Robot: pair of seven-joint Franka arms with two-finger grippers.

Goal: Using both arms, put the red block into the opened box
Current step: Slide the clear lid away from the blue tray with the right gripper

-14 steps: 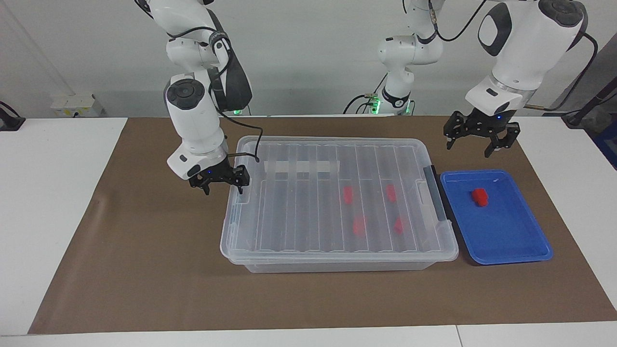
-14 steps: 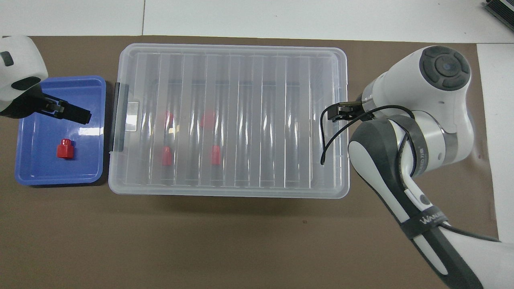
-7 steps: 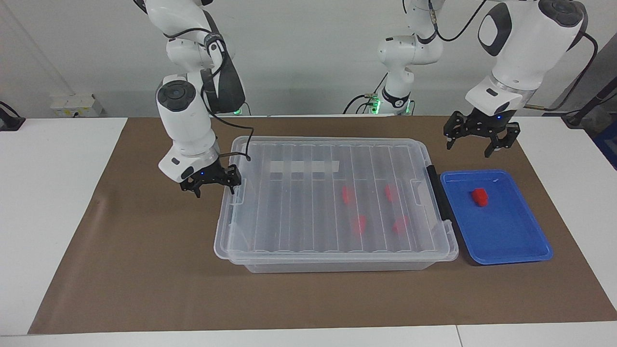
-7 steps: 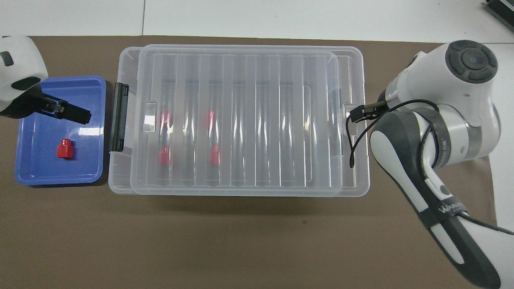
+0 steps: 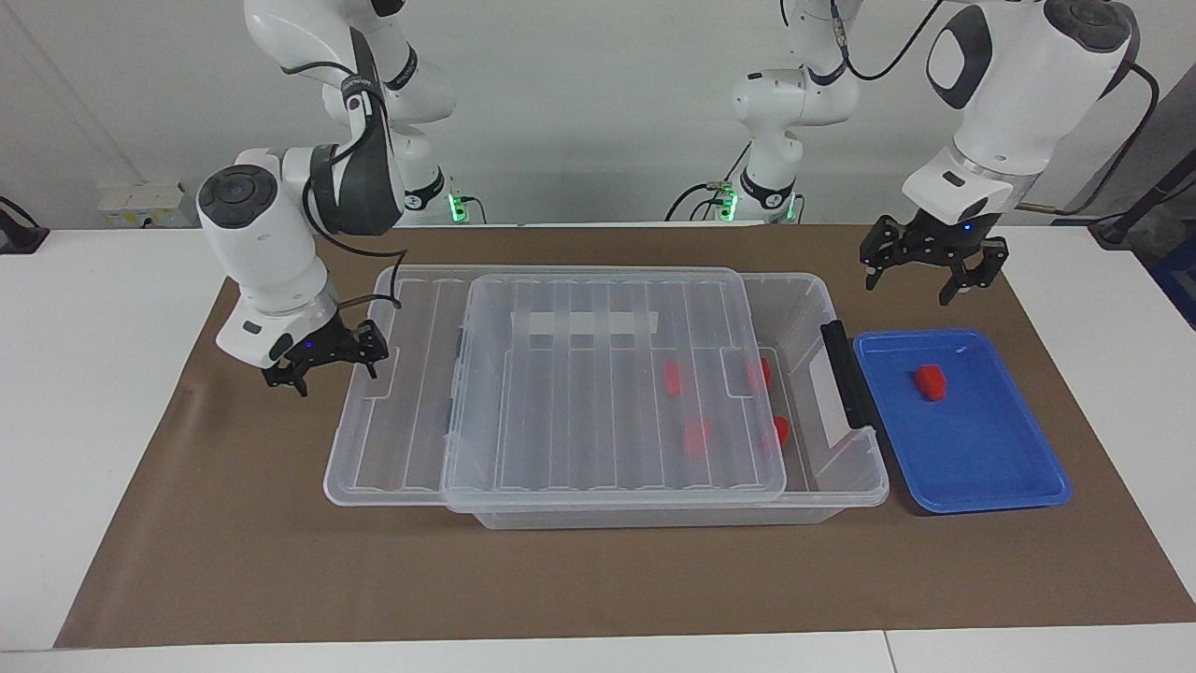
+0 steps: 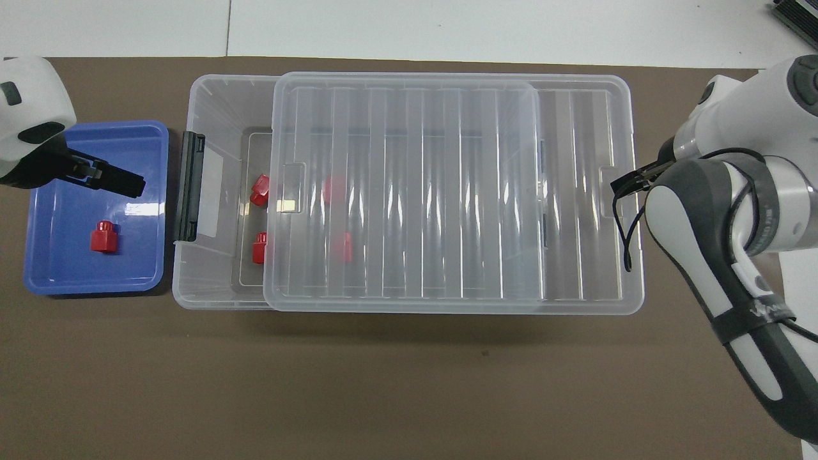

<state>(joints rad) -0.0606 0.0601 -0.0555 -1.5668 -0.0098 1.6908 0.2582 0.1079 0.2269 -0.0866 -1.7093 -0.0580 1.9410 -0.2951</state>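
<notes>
Since a second ago my right gripper (image 5: 324, 360) dragged the lid (image 5: 598, 383) toward the right arm's end, box (image 5: 846, 467) partly uncovered. Jaws wide, holding nothing. My left gripper (image 5: 932, 266) waited over the counter, jaws wide. Red block (image 5: 930, 381) sat in the blue tray (image 5: 990, 467).

two red blocks (image 6: 333, 189) blurred under lid (image 6: 409, 191)

A robotics lab: two white arms (image 5: 280, 234) at a white table (image 5: 103, 374) with brown mat (image 5: 280, 561).
</notes>
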